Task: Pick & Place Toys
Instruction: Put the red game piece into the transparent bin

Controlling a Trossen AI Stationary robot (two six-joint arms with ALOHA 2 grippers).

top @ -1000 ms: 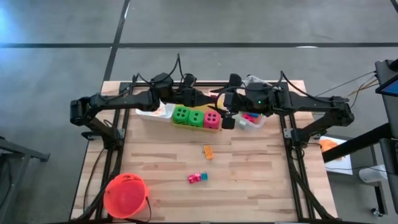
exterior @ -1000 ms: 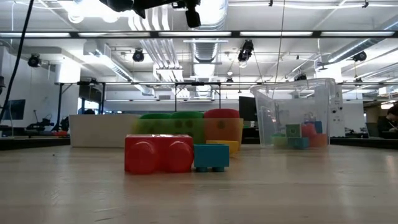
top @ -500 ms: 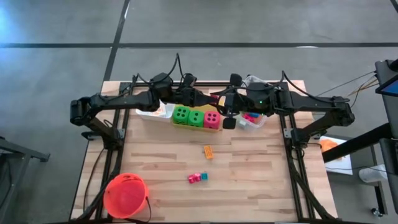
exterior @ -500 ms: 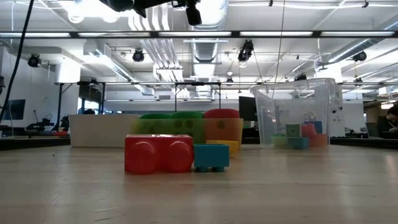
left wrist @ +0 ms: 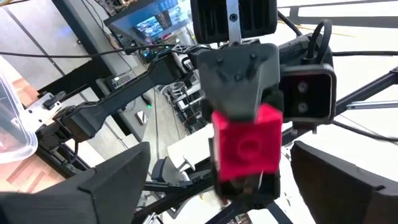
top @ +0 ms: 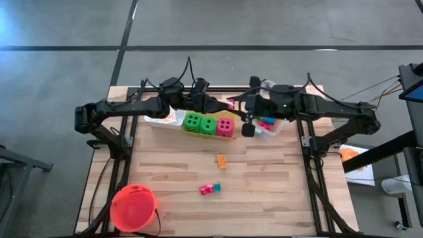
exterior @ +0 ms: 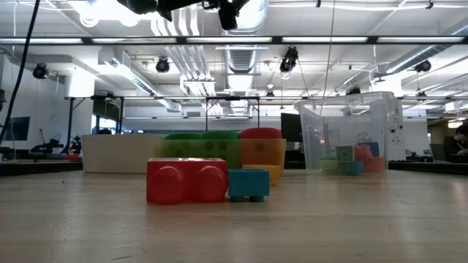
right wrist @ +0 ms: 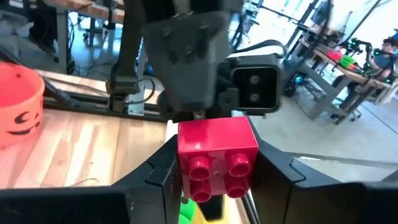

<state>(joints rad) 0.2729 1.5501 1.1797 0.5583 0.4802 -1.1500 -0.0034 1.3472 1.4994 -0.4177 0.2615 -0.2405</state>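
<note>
Table (top: 264, 192): pale wood planks in a dark frame, on a grey floor.
Room: in the low view, open hall, strip lights, ducts, benches far back.
Arms: two, meeting above the table's far edge.
Left gripper (top: 223, 104): fingers spread wide, either side of the red block but off it.
Right gripper (right wrist: 214, 180): pinching the red block (right wrist: 217, 158), studs toward its camera, in the air between both grippers.
Dice: three in a row, two green (top: 192, 121) (top: 208, 124), one pink-red (top: 225, 126).
Loose blocks: orange one (top: 221, 160) mid-table; a red-and-blue pair (top: 209, 189) nearer the front.
Bins: white (top: 164, 119) left of dice; clear (exterior: 349, 135) with blocks inside.
Bucket (top: 134, 208): one, orange-red, front left corner.
</note>
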